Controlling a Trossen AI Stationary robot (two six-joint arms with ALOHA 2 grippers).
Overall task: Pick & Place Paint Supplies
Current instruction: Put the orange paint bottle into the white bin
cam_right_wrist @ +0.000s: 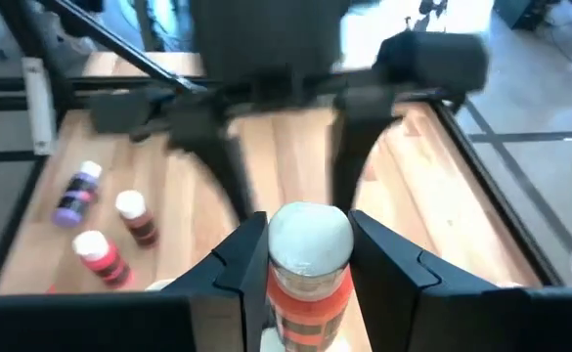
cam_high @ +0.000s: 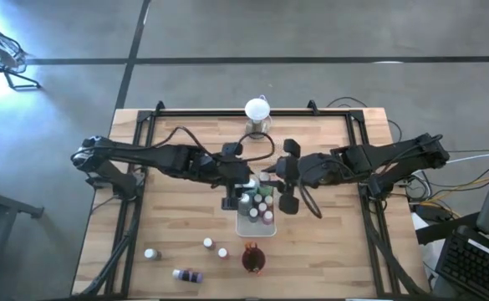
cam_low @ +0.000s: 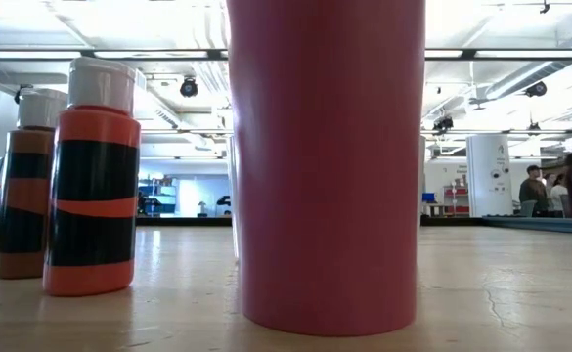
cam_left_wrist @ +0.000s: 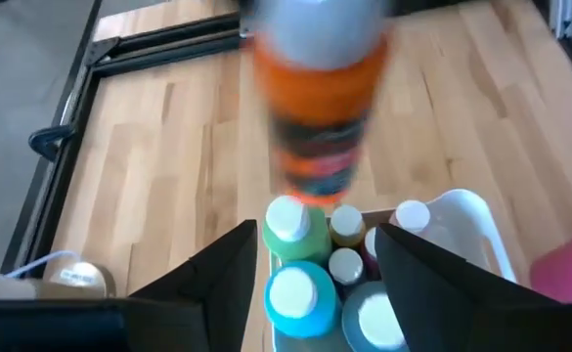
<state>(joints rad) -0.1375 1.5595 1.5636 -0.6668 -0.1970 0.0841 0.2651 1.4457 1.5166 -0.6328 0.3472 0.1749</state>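
The white tray (cam_high: 246, 227) holds several white-capped paint bottles (cam_left_wrist: 295, 293), teal and green among them. My right gripper (cam_right_wrist: 310, 249), reaching in from the table's right (cam_high: 271, 177), is shut on an orange paint bottle (cam_right_wrist: 310, 293). In the left wrist view that bottle (cam_left_wrist: 315, 127) is blurred, above the tray. My left gripper (cam_left_wrist: 315, 264) is open over the tray's left part (cam_high: 242, 186) and touches nothing. Three upright bottles (cam_high: 208, 243) and a purple one lying on its side (cam_high: 188, 274) rest on the table's near left. My right gripper pinches the orange bottle between its two fingers at the white cap (cam_right_wrist: 310, 235), one finger (cam_right_wrist: 242, 259) on each side. The orange body (cam_right_wrist: 310, 298) sticks out beyond the fingers. The bottle is lifted clear, over the tray.
A pink cup (cam_high: 253, 259) stands just near of the tray and fills the low view (cam_low: 325, 166), with two orange bottles (cam_low: 92, 176) beside it. A white globe on a metal base (cam_high: 258, 110) sits at the far edge. Bare wood lies on the table's right side.
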